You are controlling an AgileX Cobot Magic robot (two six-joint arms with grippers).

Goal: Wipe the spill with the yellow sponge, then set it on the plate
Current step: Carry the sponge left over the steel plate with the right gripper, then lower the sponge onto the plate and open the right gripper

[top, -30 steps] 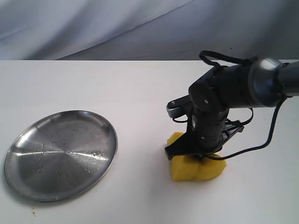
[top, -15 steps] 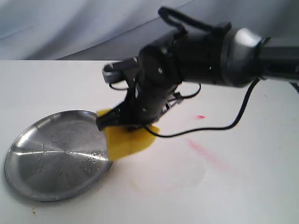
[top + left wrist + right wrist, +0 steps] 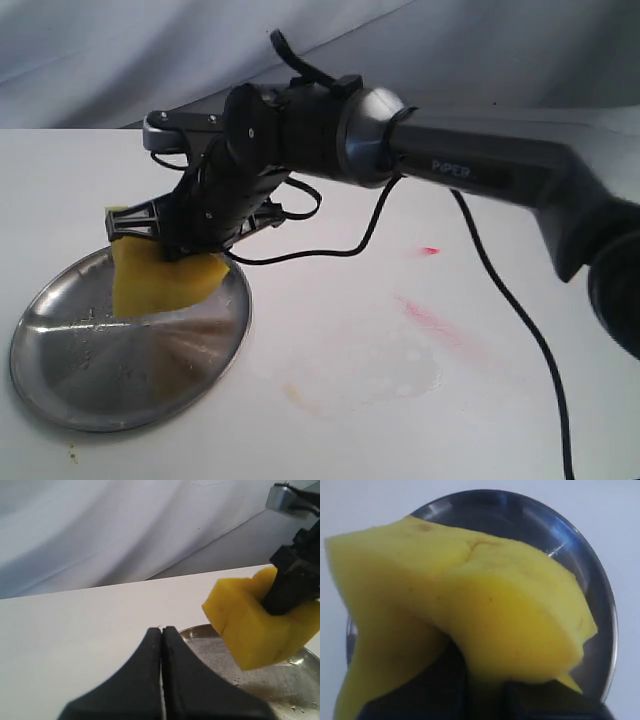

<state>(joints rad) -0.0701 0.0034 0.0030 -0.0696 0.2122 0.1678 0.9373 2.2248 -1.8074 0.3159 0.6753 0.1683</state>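
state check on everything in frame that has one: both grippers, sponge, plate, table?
table, damp film and pink smears on it.
plate, flat on table, nothing released in it.
sponge, squeezed, tilted, over plate; contact unclear.
right gripper, shut on sponge.
left gripper, shut, empty.

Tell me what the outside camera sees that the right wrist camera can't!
Only the exterior view shows the whole black arm, the red-pink smears on the table, and the grey cloth behind. Only the right wrist view shows, up close, the crease where the yellow sponge is squeezed and bent. Both show that sponge held by the right gripper above the plate.
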